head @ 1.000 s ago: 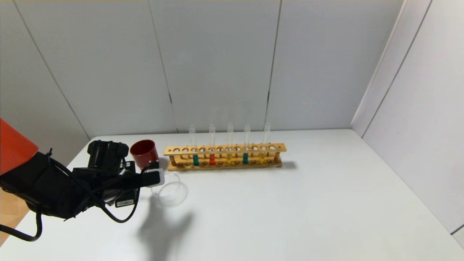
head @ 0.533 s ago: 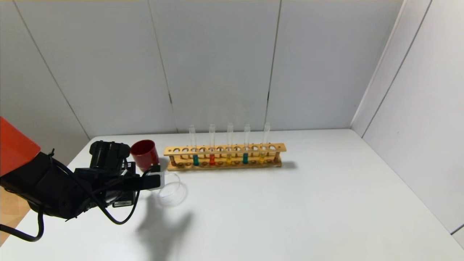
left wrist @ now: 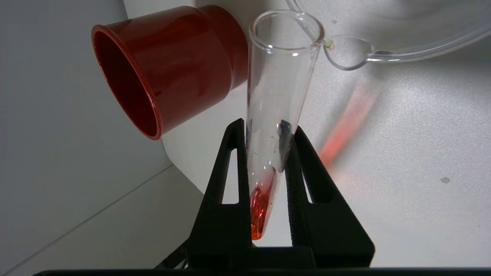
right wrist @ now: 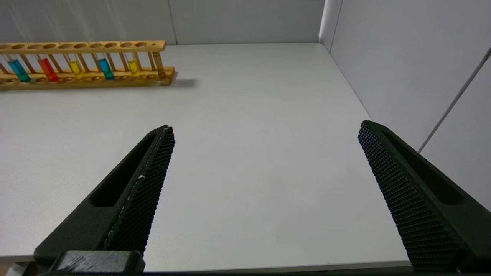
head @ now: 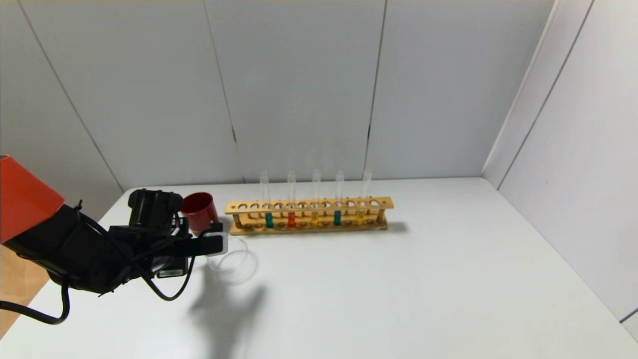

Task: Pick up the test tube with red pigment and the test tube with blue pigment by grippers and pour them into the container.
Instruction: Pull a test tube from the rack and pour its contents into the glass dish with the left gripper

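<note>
My left gripper (left wrist: 268,126) is shut on a test tube with red pigment (left wrist: 282,57). The tube lies tilted, its orange-red liquid still at the bottom between the fingers. Its open mouth points at the lip of the clear glass container (left wrist: 422,53). In the head view the left gripper (head: 219,244) hovers at the left rim of the container (head: 234,260). Two blue tubes (head: 269,219) (head: 337,217) and another red tube (head: 291,218) stand in the wooden rack (head: 309,205). My right gripper (right wrist: 266,126) is open and empty over the near right table.
A dark red cup (head: 199,212) stands just behind the left gripper, close to the rack's left end; it also shows in the left wrist view (left wrist: 172,69). Two yellow tubes stand in the rack (right wrist: 84,78). White walls close the back and right.
My left arm has shifted a little with the red tube in it. The rack, cup and container have not moved.
</note>
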Available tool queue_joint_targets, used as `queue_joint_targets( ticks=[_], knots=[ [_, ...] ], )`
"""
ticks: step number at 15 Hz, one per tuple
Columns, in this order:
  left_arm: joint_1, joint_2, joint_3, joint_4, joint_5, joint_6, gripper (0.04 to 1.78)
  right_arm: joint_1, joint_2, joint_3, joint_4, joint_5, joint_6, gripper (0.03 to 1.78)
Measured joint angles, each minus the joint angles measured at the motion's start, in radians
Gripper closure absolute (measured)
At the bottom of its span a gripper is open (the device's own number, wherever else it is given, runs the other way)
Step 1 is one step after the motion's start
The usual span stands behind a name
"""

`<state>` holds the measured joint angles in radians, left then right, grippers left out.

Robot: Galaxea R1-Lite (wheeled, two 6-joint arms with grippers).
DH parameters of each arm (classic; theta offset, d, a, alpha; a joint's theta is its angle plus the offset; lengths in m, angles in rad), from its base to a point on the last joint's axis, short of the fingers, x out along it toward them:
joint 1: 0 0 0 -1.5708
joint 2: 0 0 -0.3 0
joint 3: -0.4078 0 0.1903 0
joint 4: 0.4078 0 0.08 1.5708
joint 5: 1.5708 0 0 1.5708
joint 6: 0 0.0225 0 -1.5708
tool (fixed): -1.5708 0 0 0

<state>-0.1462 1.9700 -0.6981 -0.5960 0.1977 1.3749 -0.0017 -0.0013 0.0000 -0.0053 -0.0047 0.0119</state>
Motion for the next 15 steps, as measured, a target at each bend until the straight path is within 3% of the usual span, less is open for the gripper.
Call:
queue_joint_targets(
  ticks=[15],
  knots=[
    [-0.047,0.008,-0.008,0.000,0.076,0.067,1.51,0.000,0.000,0.000,0.000,0.000,0.000,0.06]
  ],
)
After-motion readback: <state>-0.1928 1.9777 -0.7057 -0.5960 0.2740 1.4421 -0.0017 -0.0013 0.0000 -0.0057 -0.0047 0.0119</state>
